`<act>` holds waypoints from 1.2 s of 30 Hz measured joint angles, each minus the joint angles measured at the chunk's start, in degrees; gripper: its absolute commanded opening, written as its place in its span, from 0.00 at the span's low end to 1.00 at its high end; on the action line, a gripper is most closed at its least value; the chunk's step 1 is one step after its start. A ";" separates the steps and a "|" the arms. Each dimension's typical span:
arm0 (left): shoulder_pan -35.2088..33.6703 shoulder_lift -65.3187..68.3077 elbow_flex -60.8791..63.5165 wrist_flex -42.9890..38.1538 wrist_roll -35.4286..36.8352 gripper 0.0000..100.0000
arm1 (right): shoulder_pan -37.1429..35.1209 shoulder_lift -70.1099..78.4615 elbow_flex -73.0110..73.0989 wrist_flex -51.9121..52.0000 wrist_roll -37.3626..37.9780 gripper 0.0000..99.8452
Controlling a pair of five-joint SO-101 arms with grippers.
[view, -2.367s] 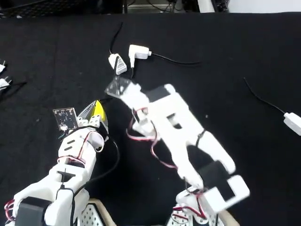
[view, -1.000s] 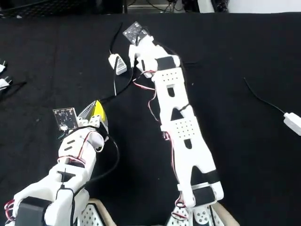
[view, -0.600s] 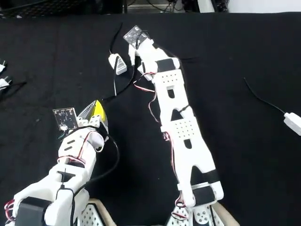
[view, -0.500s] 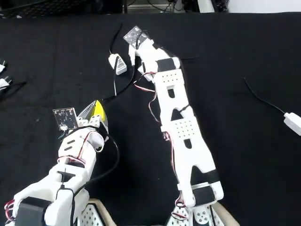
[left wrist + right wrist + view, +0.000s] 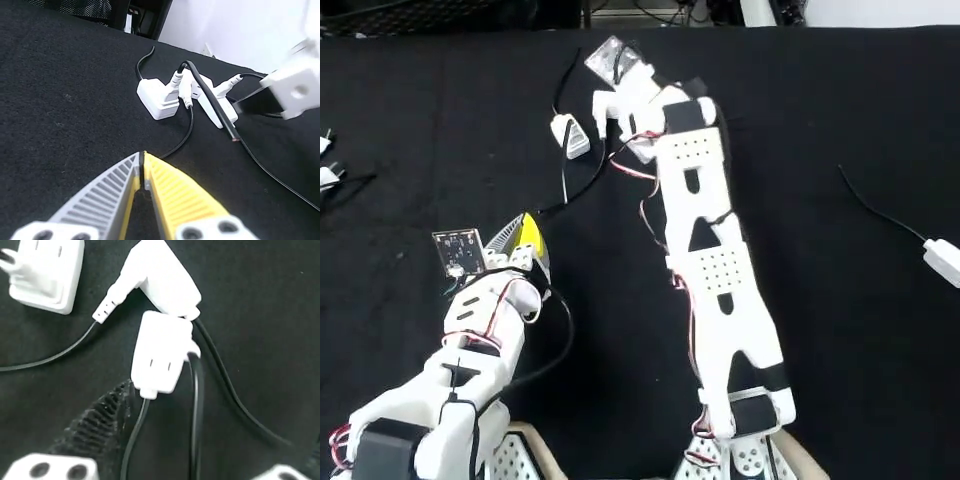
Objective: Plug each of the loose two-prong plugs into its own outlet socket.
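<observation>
A: Surface first: black cloth over the table (image 5: 840,120), dark clutter beyond its far edge. What do you log for the arms?

B: Left arm sits low at the near left corner. On the left gripper (image 5: 142,167) the grey and yellow fingers are pressed together with nothing between them, held over the cloth. Right arm is stretched long toward the far side of the table.

A: And the right gripper (image 5: 210,425)?

B: Spread apart. One dark ridged finger (image 5: 100,415) shows beside a cord, and the other side's base sits well off from it. It holds nothing.

A: The task's things?

B: They cluster under the right arm's wrist. A white socket (image 5: 160,352) lies just ahead of the ridged finger, its two slots facing up and bare. A black cord (image 5: 195,390) runs alongside it. A white plug (image 5: 160,280) lies tilted with its body touching the socket's far end. Whether its prongs are in anything, I cannot tell. A second socket (image 5: 47,272) lies apart from those two, slots also up.

A: Elsewhere?

B: From above, a white block (image 5: 570,135) with a cord shows just beside the right arm. A white socket (image 5: 942,260) lies at the table's right edge, well apart from the cluster, with its cord trailing away. Two small plugs (image 5: 328,178) lie at the left edge.
</observation>
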 measured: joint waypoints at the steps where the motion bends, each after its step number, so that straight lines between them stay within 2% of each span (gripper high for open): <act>1: 0.00 0.00 0.00 0.00 0.00 0.03 | 0.53 -1.23 0.00 0.79 0.00 0.52; 3: 0.00 0.00 0.00 0.00 0.00 0.03 | 2.02 -3.87 0.00 2.29 -0.35 0.52; 8: 0.00 0.00 0.00 0.00 0.00 0.03 | 8.79 -10.81 0.00 5.98 -6.68 0.52; 16: 0.00 0.00 0.00 0.00 0.00 0.03 | 25.41 -13.63 0.00 9.58 -28.92 0.52; 21: 0.00 0.00 0.00 0.00 0.00 0.03 | 35.60 -13.63 0.00 11.96 -34.81 0.52; 27: 0.00 0.00 0.00 0.00 0.00 0.03 | 46.07 -13.63 0.00 13.19 -33.67 0.52; 32: 0.00 0.00 0.00 0.00 0.00 0.03 | 50.55 -10.64 0.00 13.19 -21.71 0.52; 36: 0.00 0.00 0.00 0.00 0.00 0.03 | 52.31 -6.77 0.00 13.19 -7.30 0.52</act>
